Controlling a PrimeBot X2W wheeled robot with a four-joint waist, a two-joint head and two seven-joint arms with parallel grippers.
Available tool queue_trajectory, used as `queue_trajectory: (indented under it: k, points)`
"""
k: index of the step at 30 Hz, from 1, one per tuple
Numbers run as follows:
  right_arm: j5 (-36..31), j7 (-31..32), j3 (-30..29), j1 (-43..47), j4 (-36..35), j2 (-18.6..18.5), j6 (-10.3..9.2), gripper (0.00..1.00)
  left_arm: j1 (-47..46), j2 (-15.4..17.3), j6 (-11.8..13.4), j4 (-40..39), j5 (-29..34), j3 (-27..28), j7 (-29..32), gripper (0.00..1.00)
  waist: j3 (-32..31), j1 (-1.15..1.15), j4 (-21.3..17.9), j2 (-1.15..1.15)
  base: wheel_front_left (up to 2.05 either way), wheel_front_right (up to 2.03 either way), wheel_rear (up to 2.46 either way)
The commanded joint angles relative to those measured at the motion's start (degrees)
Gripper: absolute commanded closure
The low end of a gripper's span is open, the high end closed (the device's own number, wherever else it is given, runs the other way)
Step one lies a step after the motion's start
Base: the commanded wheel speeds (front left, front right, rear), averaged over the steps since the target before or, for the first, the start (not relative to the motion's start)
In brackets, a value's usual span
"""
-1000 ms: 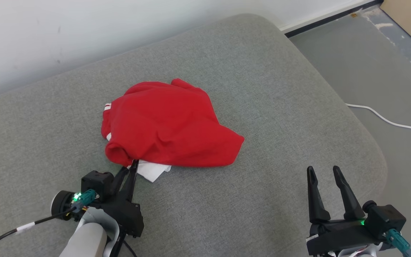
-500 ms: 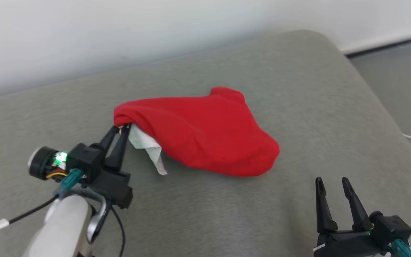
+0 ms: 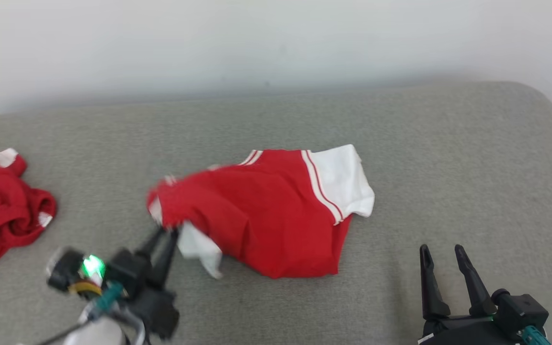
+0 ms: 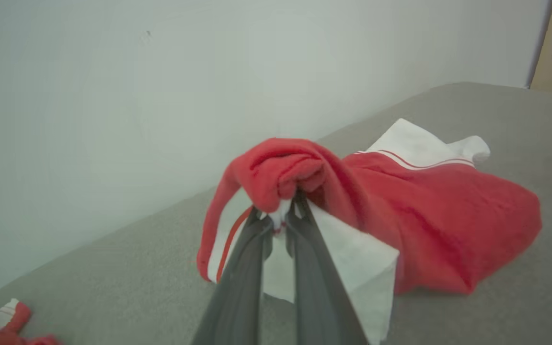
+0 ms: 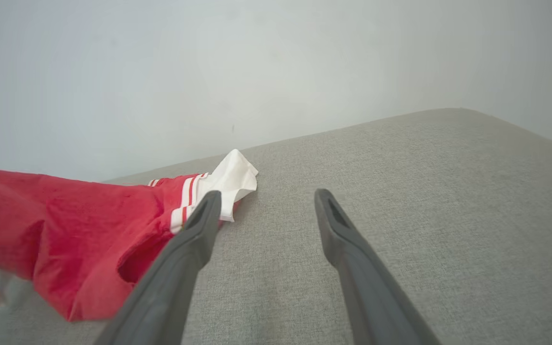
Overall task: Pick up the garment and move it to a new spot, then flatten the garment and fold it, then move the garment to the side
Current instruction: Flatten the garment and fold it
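Note:
A red garment (image 3: pixel 266 215) with white striped sleeves lies partly spread on the grey cushion (image 3: pixel 448 158). My left gripper (image 3: pixel 166 233) is shut on a bunched fold at its near left edge, lifting that edge. The left wrist view has the red and white garment (image 4: pixel 400 211) pinched between the fingertips of the left gripper (image 4: pixel 283 215). My right gripper (image 3: pixel 441 251) stands open at the lower right, clear of the cloth. The right wrist view shows that right gripper (image 5: pixel 266 199) open over bare cushion, with the garment (image 5: pixel 74 230) to its left.
A second crumpled red and white garment (image 3: pixel 3 211) lies at the cushion's far left, and its edge (image 4: pixel 3 326) shows in the left wrist view. A pale wall (image 3: pixel 257 43) runs behind the cushion.
The camera has swung left. My left gripper has dragged the garment's edge, and the cloth has unrolled to show a white sleeve on its right. The right gripper has stayed open.

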Motion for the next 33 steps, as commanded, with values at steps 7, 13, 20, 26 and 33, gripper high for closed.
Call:
queue_trajectory:
  k: [7, 13, 20, 26, 33]
  points:
    - [-0.95, -0.12, 0.09, -0.13, 0.19, -0.06, -0.11, 0.00, 8.19, -4.75, -0.28, 8.37, -3.63, -3.10, -0.99, 1.00, -1.06, 0.00, 1.18, 0.00, 0.00, 0.00, 0.00]
    - [-1.46, -0.12, -0.92, 0.65, -0.05, -0.04, -0.11, 0.00, 11.14, -8.12, -0.48, 15.52, -4.63, -4.88, -1.55, 1.00, -1.04, 0.00, 1.50, 0.00, 0.00, 0.00, 0.00]
    - [-1.14, -0.12, -0.69, 0.94, 0.07, -0.04, -0.11, 0.00, 10.75, -9.30, -0.90, 14.23, -6.77, -5.03, -1.69, 0.00, -1.56, 0.00, 2.62, 0.00, 0.00, 0.00, 0.00]
    - [-0.68, -0.12, -0.82, 1.28, -0.17, -0.04, -0.11, 0.00, 14.60, -7.29, 0.02, 4.21, -4.97, -2.13, -1.65, 0.00, -1.58, 0.00, 3.59, 0.00, 0.00, 0.00, 0.00]
    - [-0.41, -0.13, -1.04, 1.58, -0.07, -0.05, -0.11, 0.00, 19.36, -6.04, 0.98, -7.81, -5.53, 3.62, -1.65, 0.00, -1.25, 0.00, 4.51, 0.00, 0.00, 0.00, 0.00]
